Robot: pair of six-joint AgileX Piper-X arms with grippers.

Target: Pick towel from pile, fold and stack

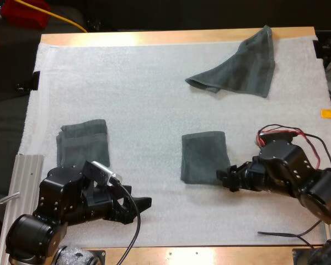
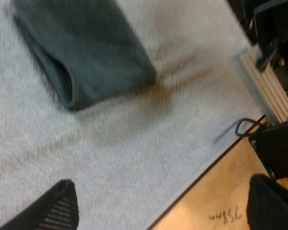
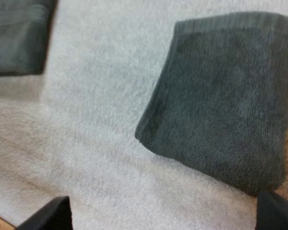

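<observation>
A wooden table [image 1: 154,37] carries a white mat [image 1: 127,94] that covers nearly all of it. That gives the cloth a soft, even bed to be folded on.

The crumpled towel [image 1: 243,66] is the largest piece. It lies at the mat's far right corner, one tip up against the far edge. This is probably the supply pile, parked well apart from the working area so it does not get in the way.

The left towel [image 1: 83,143] is folded square near the mat's left edge, closer to the near side than the far. I take it for the start of the stack.

The middle towel [image 1: 204,156] is also folded. It lies flat around the mat's centre, a little toward the near edge, where both arms can reach it. It seems folded but not yet stacked, well apart from the left towel.

The right claw [image 1: 220,175] hovers high above the middle towel's near right corner. Its fingers are spread and clear of the cloth, gripping nothing, and it is well placed to take that corner.

The left claw [image 1: 145,202] hangs over bare mat near the near edge, between the two folded towels — fingers likewise apart and empty, and out of the other arm's way.
</observation>
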